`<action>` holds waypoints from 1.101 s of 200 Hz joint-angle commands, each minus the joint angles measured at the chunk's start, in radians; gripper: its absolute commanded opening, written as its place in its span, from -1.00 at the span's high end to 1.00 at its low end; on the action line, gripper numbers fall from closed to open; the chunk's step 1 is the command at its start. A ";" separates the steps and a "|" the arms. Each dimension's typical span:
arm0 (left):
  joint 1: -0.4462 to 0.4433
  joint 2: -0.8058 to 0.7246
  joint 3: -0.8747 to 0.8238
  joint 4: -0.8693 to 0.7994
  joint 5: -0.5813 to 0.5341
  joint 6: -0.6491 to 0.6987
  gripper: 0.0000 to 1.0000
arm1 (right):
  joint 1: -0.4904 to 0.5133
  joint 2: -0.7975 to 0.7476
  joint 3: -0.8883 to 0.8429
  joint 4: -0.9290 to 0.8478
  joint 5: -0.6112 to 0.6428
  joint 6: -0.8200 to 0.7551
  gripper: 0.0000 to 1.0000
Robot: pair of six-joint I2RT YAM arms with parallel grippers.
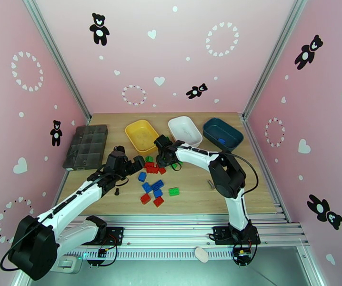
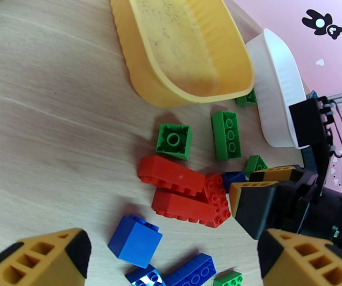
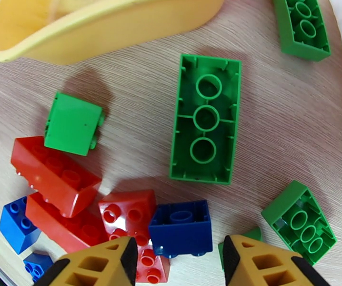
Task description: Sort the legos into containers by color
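Our right gripper [image 3: 178, 249] with jaws spread beside a small dark blue plastic brick [image 3: 180, 227], our left gripper [image 2: 173, 246] with jaws spread wide, red, blue and green legos [image 1: 157, 185] scattered on wooden bench [image 1: 195, 196] near yellow plastic tub [image 1: 134, 124]

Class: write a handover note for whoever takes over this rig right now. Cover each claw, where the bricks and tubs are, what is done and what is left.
Left claw: open, empty, at the left edge of the brick pile.
Right claw: open, poised over a dark blue brick, not gripping it.
Tubs: yellow tub, white tub and teal tub stand in a row at the far side of the table.
Done: one small blue brick lies in the teal tub. No bricks seen in the yellow or white.
Left: the red, blue and green loose bricks, all on the table nearer than the tubs.
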 commanded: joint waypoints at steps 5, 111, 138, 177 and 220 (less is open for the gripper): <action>0.004 0.012 -0.016 0.023 0.030 -0.012 -0.97 | -0.011 0.032 0.030 -0.012 -0.019 0.001 0.00; 0.004 0.025 -0.023 0.045 0.043 -0.019 -0.97 | -0.019 0.065 0.047 -0.010 -0.023 0.004 0.10; 0.005 0.032 -0.016 0.048 0.049 -0.011 -0.97 | -0.018 0.059 0.050 -0.014 -0.020 0.005 0.26; -0.004 0.092 0.042 0.072 0.101 0.016 -0.97 | -0.022 -0.013 0.041 -0.028 0.001 0.004 0.37; -0.065 0.228 0.167 0.144 0.156 0.014 -0.97 | -0.089 -0.179 -0.046 -0.025 0.010 0.005 0.40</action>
